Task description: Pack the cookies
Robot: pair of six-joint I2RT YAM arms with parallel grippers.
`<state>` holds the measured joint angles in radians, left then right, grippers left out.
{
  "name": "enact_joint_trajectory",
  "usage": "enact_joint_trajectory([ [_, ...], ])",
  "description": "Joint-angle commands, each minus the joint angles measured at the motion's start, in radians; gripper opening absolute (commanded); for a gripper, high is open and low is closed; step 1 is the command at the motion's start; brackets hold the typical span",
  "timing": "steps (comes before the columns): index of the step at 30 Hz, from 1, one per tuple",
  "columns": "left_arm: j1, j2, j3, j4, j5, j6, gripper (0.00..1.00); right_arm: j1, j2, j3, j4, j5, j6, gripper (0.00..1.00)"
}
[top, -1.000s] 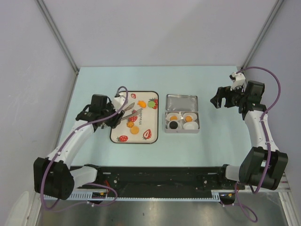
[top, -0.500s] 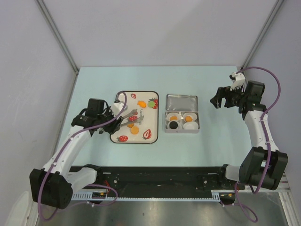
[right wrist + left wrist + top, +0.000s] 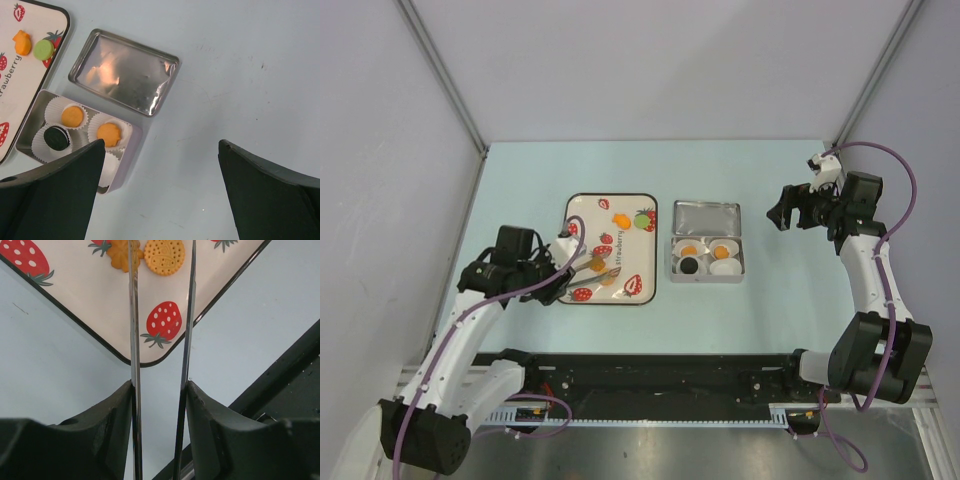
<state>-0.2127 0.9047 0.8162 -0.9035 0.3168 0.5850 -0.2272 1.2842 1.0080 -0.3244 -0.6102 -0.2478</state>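
The orange cookie (image 3: 164, 257) on the strawberry tray (image 3: 100, 315) is light, thin and crumbly, so the tongs (image 3: 132, 340) clamped in the left claw (image 3: 159, 390) should pinch its round edges softly, minding the other cookie (image 3: 119, 255) just beside it, while the right claw (image 3: 161, 145) hangs wide apart and empty near the tin (image 3: 124, 165).

You are seeing polished metal tongs (image 3: 134, 340) gleaming against the matt black plastic of the left claw (image 3: 159, 390). The tray (image 3: 90, 305) is showing a smooth printed face, the orange cookie (image 3: 164, 257) a rough dotted one. The tin lid (image 3: 125, 72) is shining as dented metal, the paper cups (image 3: 52, 107) are looking pleated, and the bench (image 3: 240, 75) is looking matt.
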Motion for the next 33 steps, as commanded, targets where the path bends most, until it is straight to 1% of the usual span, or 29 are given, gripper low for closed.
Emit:
enact_joint_trajectory([
  [1,0.004,-0.038,0.018,-0.057,-0.01,0.047,0.49,-0.008,-0.025,0.0,0.008,-0.003,-0.019,1.0],
  [12,0.003,-0.033,0.006,-0.107,-0.062,0.102,0.49,-0.008,-0.019,0.0,0.007,0.012,-0.028,1.0],
  [26,0.001,0.016,-0.022,-0.071,-0.082,0.128,0.49,-0.012,-0.022,0.0,0.005,0.021,-0.034,1.0],
  [33,0.001,0.049,-0.009,-0.048,-0.071,0.133,0.49,-0.014,-0.022,0.001,0.004,0.023,-0.038,1.0],
])
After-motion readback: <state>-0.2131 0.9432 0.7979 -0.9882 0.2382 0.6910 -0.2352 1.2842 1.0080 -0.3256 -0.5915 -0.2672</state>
